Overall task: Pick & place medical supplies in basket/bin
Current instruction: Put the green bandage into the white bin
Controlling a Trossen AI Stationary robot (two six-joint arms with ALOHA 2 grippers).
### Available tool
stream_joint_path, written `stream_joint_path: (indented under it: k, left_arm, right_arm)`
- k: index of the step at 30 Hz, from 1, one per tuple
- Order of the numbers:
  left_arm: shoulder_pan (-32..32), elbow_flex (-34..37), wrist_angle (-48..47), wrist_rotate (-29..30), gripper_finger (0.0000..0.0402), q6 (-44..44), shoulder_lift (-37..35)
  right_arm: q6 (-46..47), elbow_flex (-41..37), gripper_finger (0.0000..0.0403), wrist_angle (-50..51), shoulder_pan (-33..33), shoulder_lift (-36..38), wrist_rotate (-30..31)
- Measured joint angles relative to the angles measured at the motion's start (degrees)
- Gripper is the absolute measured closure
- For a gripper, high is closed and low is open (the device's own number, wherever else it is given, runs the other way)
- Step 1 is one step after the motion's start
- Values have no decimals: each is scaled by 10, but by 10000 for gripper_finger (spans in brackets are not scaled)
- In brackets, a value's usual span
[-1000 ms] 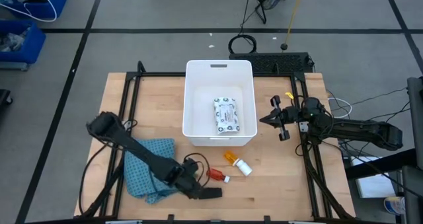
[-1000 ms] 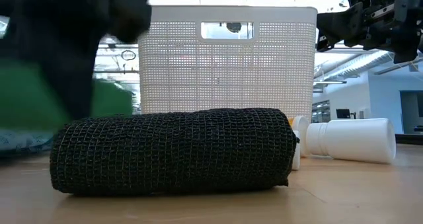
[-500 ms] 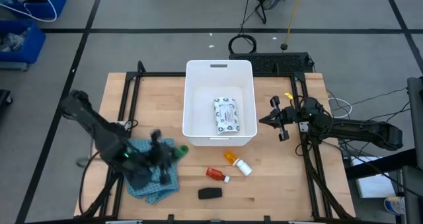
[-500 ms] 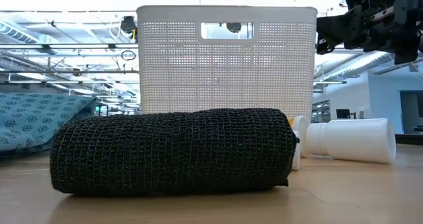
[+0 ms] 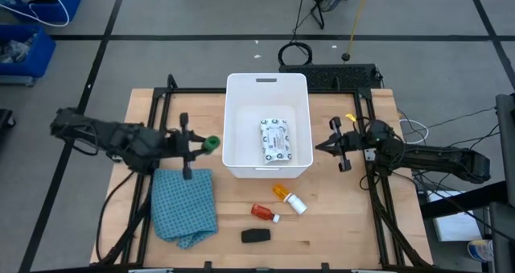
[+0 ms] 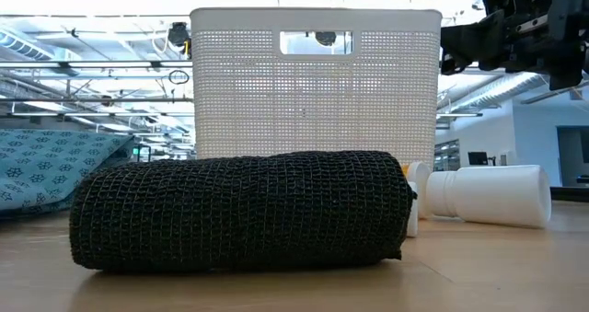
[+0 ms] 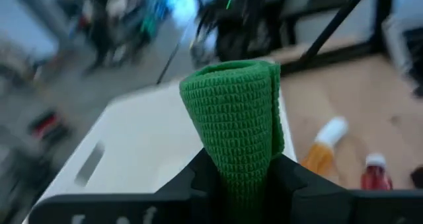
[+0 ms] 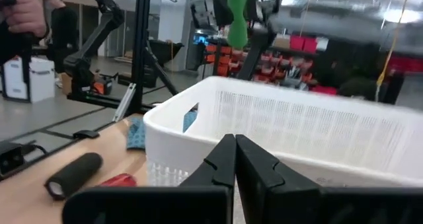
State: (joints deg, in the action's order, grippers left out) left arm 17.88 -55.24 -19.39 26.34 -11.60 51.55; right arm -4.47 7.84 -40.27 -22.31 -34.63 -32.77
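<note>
My left gripper (image 5: 206, 143) is shut on the green oblong piece (image 5: 212, 142), a knitted roll, just left of the white tub (image 5: 238, 128). The tub holds the flat white printed packet (image 5: 274, 140). On the table near of the tub lie the orange pill bottle with white cap (image 5: 288, 198), the small red-and-white tube (image 5: 262, 213) and the black oblong piece (image 5: 256, 236), each on its side. My right gripper (image 5: 332, 145) waits shut, right of the tub. The right wrist view shows the green roll (image 8: 236, 16) high beyond the tub (image 8: 297, 125). My left gripper pinches the green roll (image 7: 234, 128) between its two fingers (image 7: 198, 181), which lie across the roll's lower part (image 7: 239, 178). The fingers come level from the table's left. The roll stands upright and is lifted clear of the table, beside the tub's left wall.
A crumpled blue checked cloth (image 5: 185, 207) lies on the table's near left part, below my left arm. Black frame rails (image 5: 161, 112) run along the table's left and right sides. In the low view the black roll (image 6: 239, 211) fills the foreground before the tub (image 6: 313, 82).
My left gripper, shut on the green roll, has risen from beside the black roll at the table's near edge and swung over the blue cloth toward the far edge, ending beside the tub's left wall. The green roll has travelled with it. The black roll has stayed put.
</note>
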Motion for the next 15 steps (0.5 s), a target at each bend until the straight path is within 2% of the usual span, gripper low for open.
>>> stream_joint_path:
  k: [3, 6, 11, 15]
  left_arm:
    - [-57, 99, 127, -91, 339, -42, -45]
    - [-96, 189, 236, -136, 347, -45, -84]
    - [-143, 325, 384, -143, 335, -37, -125]
    - [-180, 397, 478, -138, 330, -14, -136]
  right_arm:
    - [-37, 0, 403, -28, 0, 0, 0]
    - [-70, 0, 403, -36, 0, 0, 0]
    - [-102, 0, 403, -36, -4, 0, 0]
    - [-88, 0, 403, -19, -14, 0, 0]
